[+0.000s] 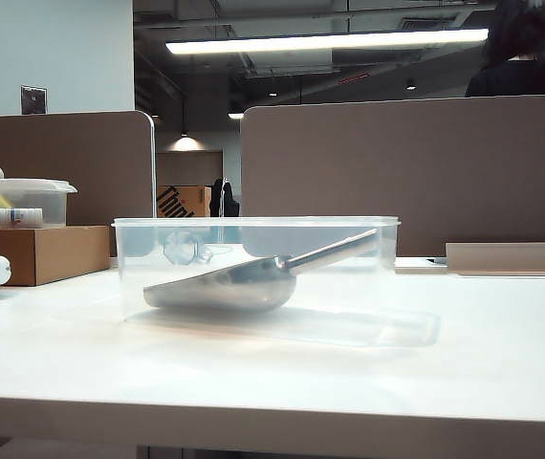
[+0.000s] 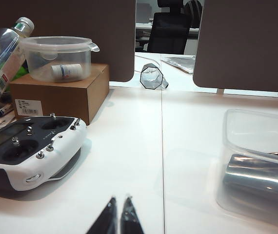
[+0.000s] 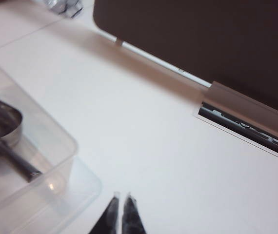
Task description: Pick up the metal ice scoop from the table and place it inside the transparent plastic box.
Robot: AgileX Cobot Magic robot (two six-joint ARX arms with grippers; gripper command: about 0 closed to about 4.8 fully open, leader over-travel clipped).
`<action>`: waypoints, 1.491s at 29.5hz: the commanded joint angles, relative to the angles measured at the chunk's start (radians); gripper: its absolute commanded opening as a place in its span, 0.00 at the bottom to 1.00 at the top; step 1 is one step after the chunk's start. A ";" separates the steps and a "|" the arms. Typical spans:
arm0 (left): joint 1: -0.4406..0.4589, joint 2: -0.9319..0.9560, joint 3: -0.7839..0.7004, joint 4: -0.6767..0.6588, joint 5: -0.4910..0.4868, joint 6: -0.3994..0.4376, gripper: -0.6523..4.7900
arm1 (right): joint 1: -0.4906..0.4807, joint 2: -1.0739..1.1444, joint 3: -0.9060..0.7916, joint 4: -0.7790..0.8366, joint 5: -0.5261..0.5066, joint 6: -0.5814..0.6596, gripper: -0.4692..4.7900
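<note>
The metal ice scoop (image 1: 244,284) lies inside the transparent plastic box (image 1: 158,249) at the middle of the table (image 1: 272,382), its handle leaning up against the box's right wall. No gripper shows in the exterior view. In the left wrist view my left gripper (image 2: 119,200) is shut and empty above bare table, with the box (image 2: 256,126) and the scoop (image 2: 256,178) off to one side. In the right wrist view my right gripper (image 3: 121,197) is shut and empty above the table, just outside the box's corner (image 3: 56,190); the scoop (image 3: 2,129) lies inside.
A cardboard carton (image 1: 48,251) at the left carries a smaller lidded container (image 1: 19,201), with a bottle (image 2: 5,53) beside it. A white remote controller (image 2: 27,151) lies near the left arm. Brown partitions (image 1: 416,172) close the back. A small clear faceted cup (image 2: 152,78) lies further back.
</note>
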 commanded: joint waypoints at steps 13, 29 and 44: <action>0.000 0.001 0.000 0.011 0.003 0.000 0.16 | -0.212 -0.633 -0.772 0.467 -0.209 0.240 0.13; 0.000 0.000 0.000 0.012 0.003 0.000 0.16 | -0.367 -0.735 -0.773 0.233 -0.317 0.240 0.13; 0.000 0.000 0.000 0.012 0.004 0.000 0.16 | -0.457 -0.735 -0.773 0.235 -0.353 0.183 0.13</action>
